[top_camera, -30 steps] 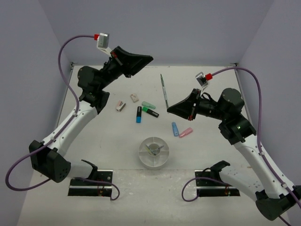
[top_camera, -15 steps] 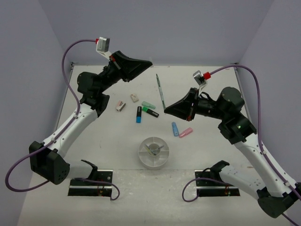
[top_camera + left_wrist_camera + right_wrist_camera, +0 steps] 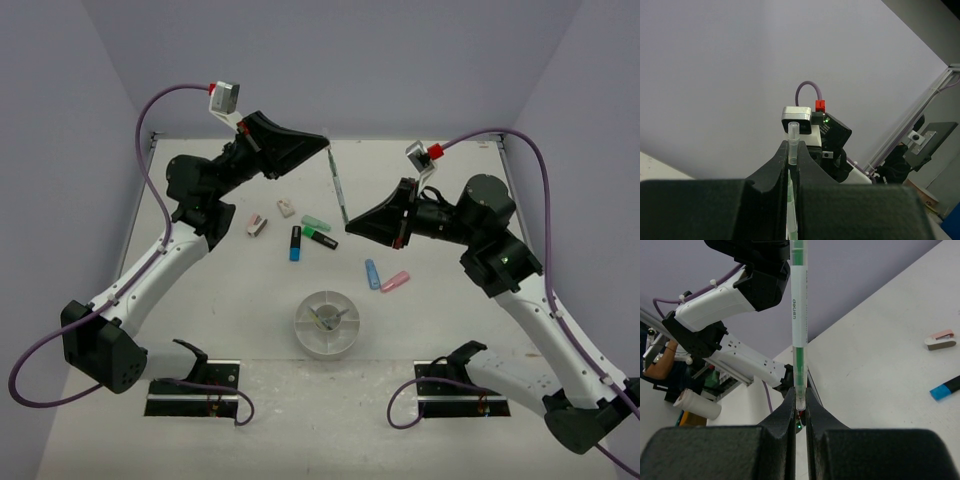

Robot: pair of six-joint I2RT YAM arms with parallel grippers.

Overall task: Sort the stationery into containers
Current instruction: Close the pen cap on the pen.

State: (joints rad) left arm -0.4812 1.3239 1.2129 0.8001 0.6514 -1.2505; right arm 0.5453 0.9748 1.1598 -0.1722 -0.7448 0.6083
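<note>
A thin pen with a green and white barrel hangs in the air between both grippers, above the far middle of the table. My left gripper is shut on its far end; in the left wrist view the clear end sticks out between the jaws of that gripper. My right gripper is shut on the near end; the right wrist view shows the pen rising out of that gripper. The round white dish with wedge compartments sits near the front, holding a few items.
On the table lie a pinkish eraser, a small pink stapler, a green highlighter, a black one, a blue one, a small blue piece and a pink highlighter. Walls close in the left, right and back.
The pen has shifted a little to the left, and its far end, clear of my left gripper before, now meets it. The items on the table have not moved.
</note>
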